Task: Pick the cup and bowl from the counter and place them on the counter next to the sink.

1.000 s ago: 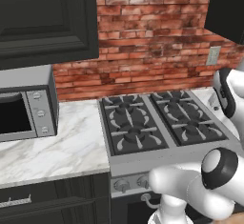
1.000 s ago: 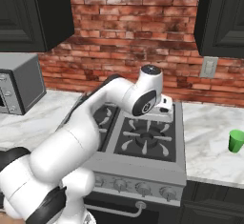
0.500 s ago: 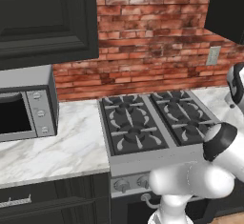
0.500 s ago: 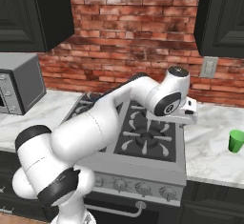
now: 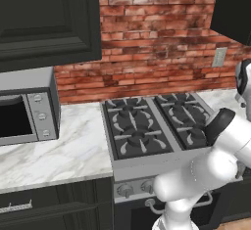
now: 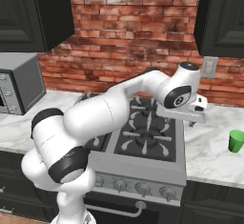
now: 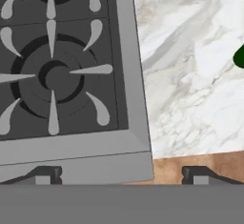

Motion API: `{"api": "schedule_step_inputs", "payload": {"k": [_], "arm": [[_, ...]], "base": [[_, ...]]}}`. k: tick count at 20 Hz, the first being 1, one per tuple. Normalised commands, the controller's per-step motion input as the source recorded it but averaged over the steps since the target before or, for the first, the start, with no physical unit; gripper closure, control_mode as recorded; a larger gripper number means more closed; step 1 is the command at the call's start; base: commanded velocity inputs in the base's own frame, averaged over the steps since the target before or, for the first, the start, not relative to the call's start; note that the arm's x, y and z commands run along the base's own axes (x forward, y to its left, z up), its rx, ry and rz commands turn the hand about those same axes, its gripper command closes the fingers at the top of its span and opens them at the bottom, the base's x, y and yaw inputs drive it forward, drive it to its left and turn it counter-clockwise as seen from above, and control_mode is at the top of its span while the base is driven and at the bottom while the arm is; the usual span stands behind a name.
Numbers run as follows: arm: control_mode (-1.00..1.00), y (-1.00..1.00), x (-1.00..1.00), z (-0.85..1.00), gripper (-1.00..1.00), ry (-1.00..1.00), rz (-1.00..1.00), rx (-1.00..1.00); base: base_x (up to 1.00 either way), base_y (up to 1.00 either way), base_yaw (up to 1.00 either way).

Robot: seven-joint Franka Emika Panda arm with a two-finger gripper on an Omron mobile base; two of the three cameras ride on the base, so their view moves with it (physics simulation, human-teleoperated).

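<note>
A small green cup [image 6: 235,140] stands on the white marble counter [image 6: 209,147] to the right of the stove. My gripper [image 6: 189,120] hangs over the stove's right edge, left of the cup and apart from it. In the hand view the fingertips [image 7: 45,174] stand wide apart, so the gripper [image 7: 121,175] is open and holds nothing. The same view has the marble counter [image 7: 190,75] on the right, with a dark green sliver of the cup [image 7: 240,56] at the right edge. The bowl and the sink are out of view.
A grey gas stove [image 5: 147,131] with black grates lies below the arm [image 6: 119,108]. A microwave [image 5: 24,109] sits on the left counter [image 5: 59,150]. Dark wall cabinets [image 5: 49,18] hang above, and a brick wall with an outlet [image 6: 208,66] stands behind.
The arm has swung to the right across the stove, carrying the gripper from over the middle burners to the stove's right edge. The gripper stays open.
</note>
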Motion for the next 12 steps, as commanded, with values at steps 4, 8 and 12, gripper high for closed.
{"api": "schedule_step_inputs", "payload": {"k": [4, 8, 12], "arm": [[-1.0, -0.19, 0.06, -0.1, -1.0, 0.02, -0.08, 0.0], [-1.0, -0.21, 0.0, -0.24, -1.0, 0.0, -0.05, 0.0], [-1.0, -0.24, 0.0, -0.24, -1.0, -0.01, -0.05, 0.0]], "base": [[0.0, 0.0, 0.0], [0.0, 0.0, 0.0], [0.0, 0.0, 0.0]]}}
